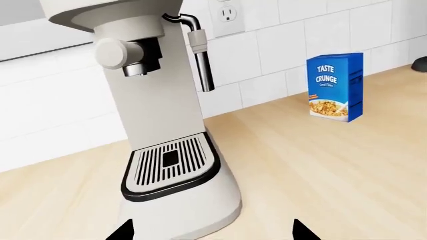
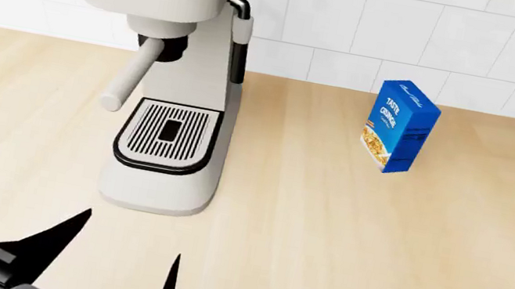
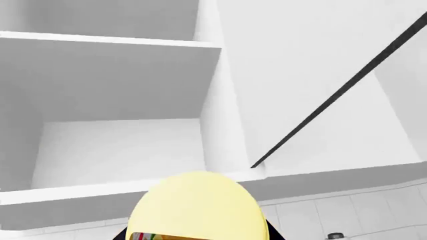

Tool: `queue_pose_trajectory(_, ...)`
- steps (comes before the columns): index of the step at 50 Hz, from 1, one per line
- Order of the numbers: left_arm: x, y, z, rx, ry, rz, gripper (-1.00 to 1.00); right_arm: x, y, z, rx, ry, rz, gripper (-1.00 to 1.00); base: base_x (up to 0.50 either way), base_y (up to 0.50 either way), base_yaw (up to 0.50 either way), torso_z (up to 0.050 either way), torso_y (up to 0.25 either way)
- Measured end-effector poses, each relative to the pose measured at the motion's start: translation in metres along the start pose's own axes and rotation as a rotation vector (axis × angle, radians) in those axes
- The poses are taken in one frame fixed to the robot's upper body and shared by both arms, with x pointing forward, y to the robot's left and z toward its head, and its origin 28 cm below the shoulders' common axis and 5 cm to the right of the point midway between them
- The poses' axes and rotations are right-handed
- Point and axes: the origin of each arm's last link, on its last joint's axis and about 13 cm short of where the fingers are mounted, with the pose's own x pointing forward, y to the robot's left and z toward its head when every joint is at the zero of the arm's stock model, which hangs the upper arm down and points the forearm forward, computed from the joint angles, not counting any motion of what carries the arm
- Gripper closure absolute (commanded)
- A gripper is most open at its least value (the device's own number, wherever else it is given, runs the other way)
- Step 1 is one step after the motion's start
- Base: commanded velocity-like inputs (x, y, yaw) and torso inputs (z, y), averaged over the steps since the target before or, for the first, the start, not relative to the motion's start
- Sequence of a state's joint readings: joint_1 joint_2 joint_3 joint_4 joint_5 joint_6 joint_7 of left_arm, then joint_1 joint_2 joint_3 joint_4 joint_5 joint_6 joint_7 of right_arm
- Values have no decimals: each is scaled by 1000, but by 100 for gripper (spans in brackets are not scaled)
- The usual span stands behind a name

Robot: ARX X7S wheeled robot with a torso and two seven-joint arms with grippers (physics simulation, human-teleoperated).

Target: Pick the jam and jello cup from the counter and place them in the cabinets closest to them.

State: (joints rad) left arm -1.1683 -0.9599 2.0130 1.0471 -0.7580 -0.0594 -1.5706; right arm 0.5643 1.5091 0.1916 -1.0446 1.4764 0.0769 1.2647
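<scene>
Pale wood counter (image 2: 409,251) spreads under you, open right of the big white espresso machine (image 2: 178,83), which stands just ahead of your left gripper (image 2: 114,270); its black fingertips are spread, holding nothing. A blue cardboard cereal box (image 2: 400,127) stands well apart, near the white tiled wall (image 2: 415,37). Your right gripper is clenched on the pale-yellow jam jar (image 3: 198,207), just below the open white cabinet (image 3: 113,110), whose lower shelf is bare.
</scene>
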Motion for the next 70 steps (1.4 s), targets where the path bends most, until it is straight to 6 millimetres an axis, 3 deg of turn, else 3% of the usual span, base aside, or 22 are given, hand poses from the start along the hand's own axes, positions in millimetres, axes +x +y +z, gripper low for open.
queue_pose_trajectory(3, 0, 0, 0, 0, -1, -1, -100, 0, -1, 6, -6, -9, -3, 100, 0, 0, 0, 0, 0)
queue_pose_trajectory(7, 0, 0, 0, 0, -2, -2, -100, -1, 0, -2, 20, 96, -91, 100, 0, 0, 0, 0, 0)
queue_pose_trajectory(12, 0, 0, 0, 0, -3, -4, -100, 4, 14, -7, 60, 166, -80, 100, 0, 0, 0, 0, 0)
queue_pose_trajectory(26, 1, -2, 1, -5, -6, -9, -100, 27, 60, 29, 64, 0, 82, 100, 0, 0, 0, 0, 1)
queue_pose_trajectory(35, 0, -3, 0, -10, -7, -9, -100, 42, 82, 41, 29, -55, 124, 100, 0, 0, 0, 0, 0)
queue_pose_trajectory(50, -2, -5, -2, -19, -3, -14, -100, 99, 119, 33, -55, -40, 109, 100, 0, 0, 0, 0, 0)
queue_pose_trajectory(61, -4, -6, -3, -20, 0, -18, -100, 141, 139, 2, -90, 218, 162, 100, 0, 0, 0, 0, 0)
queue_pose_trajectory(70, -4, -5, -3, -17, 1, -16, -100, 174, 144, 11, 0, 298, 164, 100, 7, 0, 2, 0, 0)
